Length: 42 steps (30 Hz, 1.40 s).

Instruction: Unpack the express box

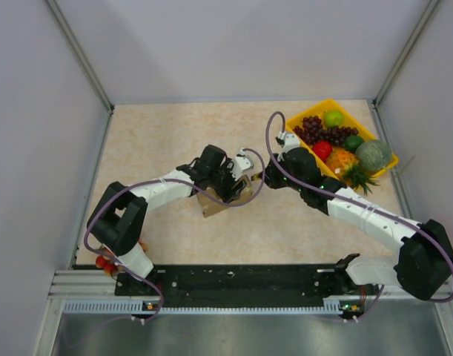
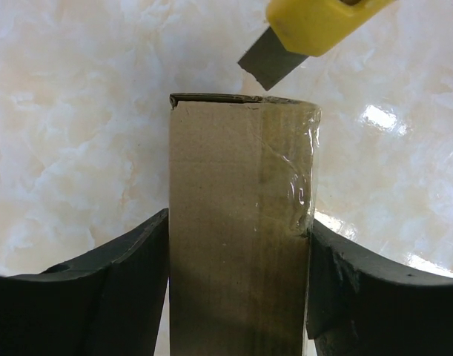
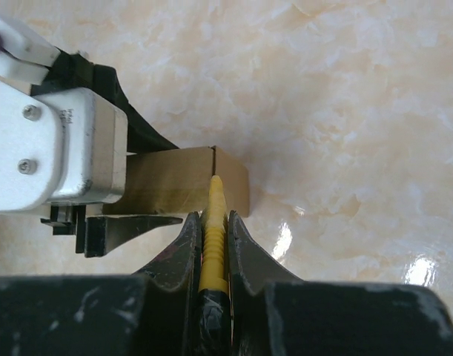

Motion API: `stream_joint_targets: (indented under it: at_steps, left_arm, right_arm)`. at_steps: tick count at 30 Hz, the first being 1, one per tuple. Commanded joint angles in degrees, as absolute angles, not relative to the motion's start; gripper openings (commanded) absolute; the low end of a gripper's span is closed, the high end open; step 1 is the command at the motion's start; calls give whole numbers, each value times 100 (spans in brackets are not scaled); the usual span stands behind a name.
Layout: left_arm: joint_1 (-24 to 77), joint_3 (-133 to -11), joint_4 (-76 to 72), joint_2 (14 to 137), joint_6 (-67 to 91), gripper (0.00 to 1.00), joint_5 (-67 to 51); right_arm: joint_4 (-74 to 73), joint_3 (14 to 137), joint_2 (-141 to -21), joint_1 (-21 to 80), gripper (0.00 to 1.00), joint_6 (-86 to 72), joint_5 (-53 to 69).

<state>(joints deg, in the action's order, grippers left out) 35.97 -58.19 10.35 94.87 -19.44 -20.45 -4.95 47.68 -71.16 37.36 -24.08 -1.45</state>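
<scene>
Both arms are meeting near the middle of the worktop. The left gripper (image 2: 237,297) is clamping the express box (image 2: 241,222) by its two long sides, fingers closed against the cardboard. The right gripper (image 3: 211,252) is pinching a yellow utility knife (image 2: 308,30), jaws narrowed onto the handle, grey blade extended and hovering just beyond the box's far end, apparently not touching. Clear tape (image 2: 296,185) is looking intact along the box's edge and the flaps are lying shut, so unpacking is judged barely begun: tape to slit, flaps to open, contents to remove. Box contents hidden. At the far right corner, the yellow tray (image 1: 309,116) is holding grapes, a tomato, limes, pineapple and a melon
</scene>
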Motion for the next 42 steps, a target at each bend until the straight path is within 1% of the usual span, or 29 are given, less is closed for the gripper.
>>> stream_joint_targets:
  at_steps: [1,9,23,27,30,33,36,42]
  left_arm:
    - [3612,-6038,949,9571,-2004,67,-2267]
    - [3612,-6064,949,9624,-1986,66,-2338]
    - [3612,-6091,949,9668,-1951,65,-2391]
    - [3604,-6135,932,9712,-1811,63,-2303]
    - [3604,-6205,914,9773,-1627,59,-2180]
    - [3595,-6337,1019,9852,-1547,49,-1943]
    - [3604,-6425,1055,9888,-1564,44,-1749]
    - [3604,-6513,1107,9967,-1521,39,-1310]
  right_arm:
    - [-53,5124,-7137,3674,0,-2347,-193]
    - [-44,5238,-7488,3639,0,-2276,-18]
    - [-44,5238,-7603,3639,0,-2119,-18]
    - [-263,5203,-7611,3639,0,-2022,351]
    - [-457,5107,-7471,3639,0,-1986,527]
    - [-623,5045,-7304,3639,0,-1925,676]
    - [-878,5089,-7234,3639,0,-1907,756]
    - [-1318,5186,-7198,3639,0,-1916,835]
